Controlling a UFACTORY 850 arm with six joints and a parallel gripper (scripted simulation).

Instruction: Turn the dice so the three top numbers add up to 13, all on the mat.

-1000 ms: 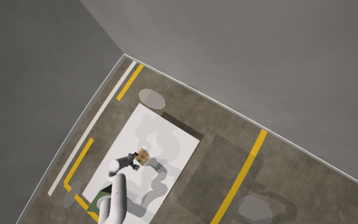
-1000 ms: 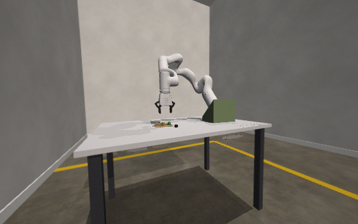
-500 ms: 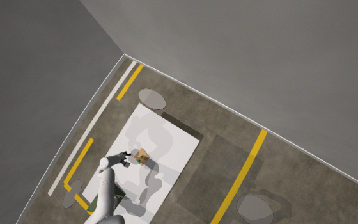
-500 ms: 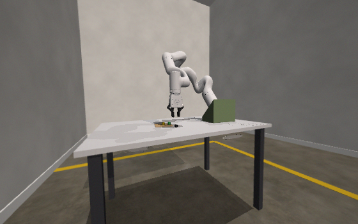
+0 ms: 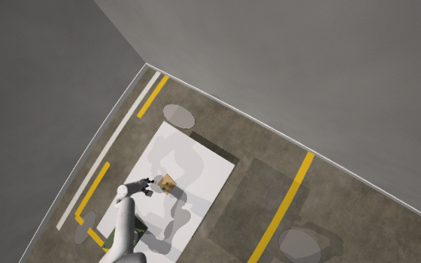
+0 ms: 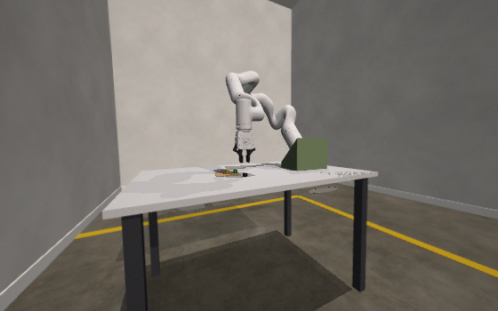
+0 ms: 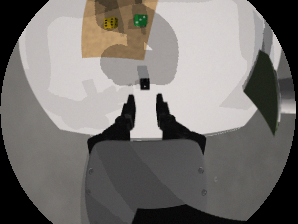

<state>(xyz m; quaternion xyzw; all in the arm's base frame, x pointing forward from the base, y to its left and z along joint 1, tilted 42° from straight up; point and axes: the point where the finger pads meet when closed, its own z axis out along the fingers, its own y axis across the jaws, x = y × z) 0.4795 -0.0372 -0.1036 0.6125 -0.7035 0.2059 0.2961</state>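
This looks like a workshop or a robot test room. The walls (image 6: 39, 111) are bare and grey. The floor (image 6: 417, 275) is hard, like concrete, with yellow lines (image 6: 417, 242) painted on it, the kind that mark a work zone. In the middle stands a plain white table (image 6: 172, 191) with dark legs. A white robot arm (image 6: 275, 115) rises from a green block (image 6: 308, 153) on the table.

three dice: one yellow (image 7: 111, 23), one green (image 7: 140, 20), one black (image 7: 144, 83), one mat (image 7: 93, 43)
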